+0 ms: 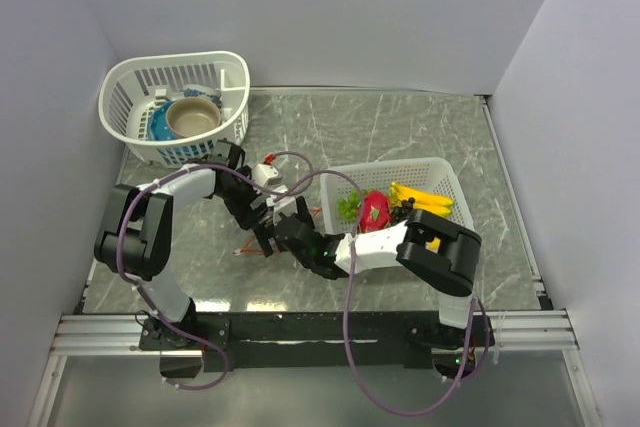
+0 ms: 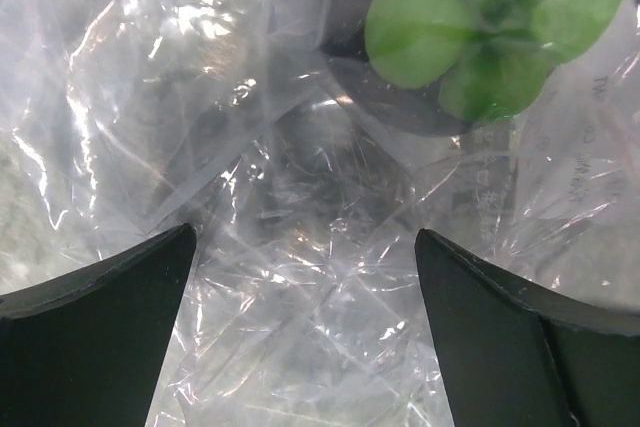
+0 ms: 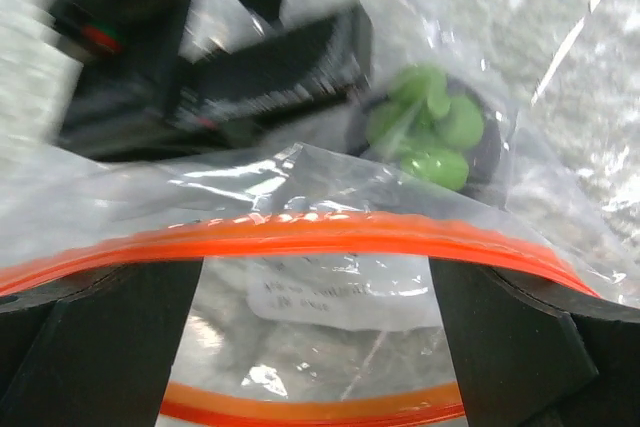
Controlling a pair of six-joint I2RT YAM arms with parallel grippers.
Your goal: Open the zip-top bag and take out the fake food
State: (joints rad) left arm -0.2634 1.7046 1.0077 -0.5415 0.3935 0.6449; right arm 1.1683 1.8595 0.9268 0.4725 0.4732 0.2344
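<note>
Bag: the zip-top bag (image 3: 330, 197) is laid on the table (image 1: 400, 127) between the two arms, just beside the white basket (image 1: 452, 175). Its mouth looks partly opened, as the orange zip strip (image 3: 300, 234) is seen as two lines set apart.
Food inside: one green piece (image 3: 425, 137) is seen through the plastic, deep in the bag and away from the mouth.
Food outside: a banana bunch (image 1: 422, 197) and a red fruit (image 1: 376, 211) are seen in the basket.
Left gripper (image 2: 305, 237): it is spread wide over the flat of the bag, and nothing is pinched.
Right gripper (image 3: 318, 277): it is spread wide at the bag's mouth, and nothing is seen to be pinched. It cannot be told if the fingers are inside the mouth.
Sliding: the bag is held by nobody, so it could be pushed along the table when it is reached into.
Wrong pinch: the plastic is thin and floppy, so both sides could be squeezed together and the food shut in.
Pushed deeper: the green piece could be shoved further in if it is bumped and not grabbed.
Mouth closing: the zip could be pressed shut again if it is pushed down flat.
Bump: the two arms are very near each other, so one could be knocked by the other.
</note>
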